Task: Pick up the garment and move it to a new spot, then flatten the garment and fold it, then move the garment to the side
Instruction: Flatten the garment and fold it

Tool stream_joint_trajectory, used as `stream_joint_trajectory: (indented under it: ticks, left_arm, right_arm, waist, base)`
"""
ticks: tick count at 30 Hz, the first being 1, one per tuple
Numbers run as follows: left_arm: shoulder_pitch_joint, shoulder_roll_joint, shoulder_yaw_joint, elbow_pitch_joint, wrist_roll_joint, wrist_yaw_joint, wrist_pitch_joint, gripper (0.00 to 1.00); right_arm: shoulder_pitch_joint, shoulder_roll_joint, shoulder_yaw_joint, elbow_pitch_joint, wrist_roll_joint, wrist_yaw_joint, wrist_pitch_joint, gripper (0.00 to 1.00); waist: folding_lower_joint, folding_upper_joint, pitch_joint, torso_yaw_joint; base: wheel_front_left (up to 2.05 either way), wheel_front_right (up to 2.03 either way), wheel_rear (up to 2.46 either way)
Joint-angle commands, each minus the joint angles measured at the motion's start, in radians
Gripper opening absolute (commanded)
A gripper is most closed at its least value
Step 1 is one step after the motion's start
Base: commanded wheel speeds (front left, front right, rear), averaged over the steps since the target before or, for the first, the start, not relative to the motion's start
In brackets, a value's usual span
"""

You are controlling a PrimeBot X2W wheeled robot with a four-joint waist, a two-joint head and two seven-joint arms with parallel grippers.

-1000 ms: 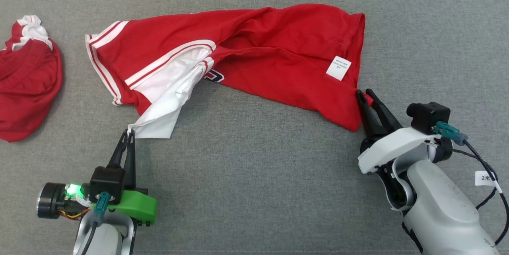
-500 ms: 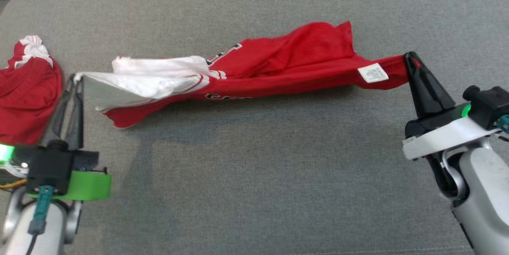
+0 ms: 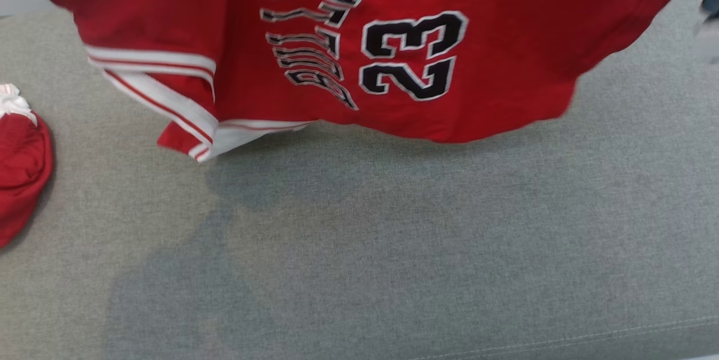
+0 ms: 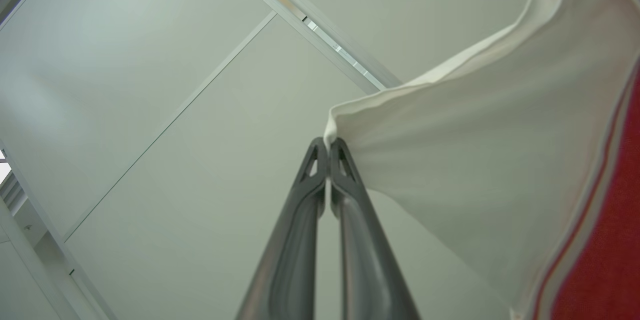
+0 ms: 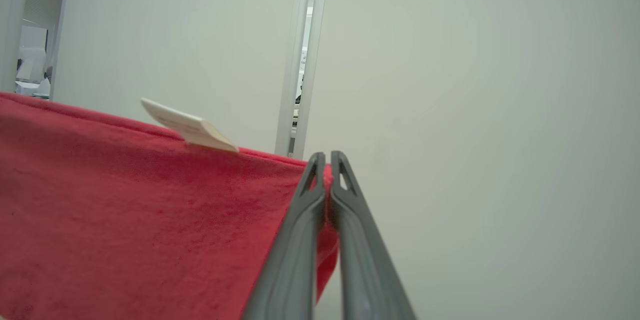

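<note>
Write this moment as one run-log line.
left end effector: shut on jersey white corner | right end effector: shut on red hem | jersey: hanging over grey surface | other red garment: far left

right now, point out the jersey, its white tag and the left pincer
jersey [image 3: 415, 31], head view, on the printed number
white tag [image 5: 189, 128], right wrist view, its middle
left pincer [image 4: 328, 144], left wrist view, between its fingertips

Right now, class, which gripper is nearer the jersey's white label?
Right: the right gripper pinches the jersey beside the label; the left gripper clamps its opposite, white corner.
</note>
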Motion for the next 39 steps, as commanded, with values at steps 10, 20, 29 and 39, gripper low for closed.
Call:
stream_joint_trajectory:
  ticks: [10,20,29,39]
  left_arm:
    - [-0.632,0.092,-0.400,0.259,-0.084,-0.014,0.017,0.00]
    - [-1.255,-0.080,-0.522,0.647,0.106,0.063,-0.205,0.00]
    - [-1.189,-0.073,-0.533,0.451,0.050,0.168,-0.228,0.00]
    - [-0.539,0.052,-0.556,0.156,-0.069,0.323,-0.229,0.00]
  right_arm:
    - [-0.485,0.009,0.112,0.281,-0.075,-0.001,0.098,0.00]
    - [-0.928,0.155,-0.050,0.567,-0.419,-0.001,-0.023,0.00]
    - [-0.785,0.177,-0.119,0.285,-0.515,-0.001,-0.025,0.00]
    - [-0.358,0.111,-0.046,0.123,-0.363,-0.001,-0.025,0.00]
  waist:
    - [0.0000,0.0000,0.268,-0.005]
    - [0.0000,0.0000,0.531,-0.033]
    - [0.0000,0.0000,0.638,0.026]
    - [0.0000,0.0000,0.515,0.069]
  base:
    - [0.00,0.00,0.00]
    - [0.00,0.00,0.00]
    - [0.00,0.00,0.00]
    - [0.00,0.00,0.00]
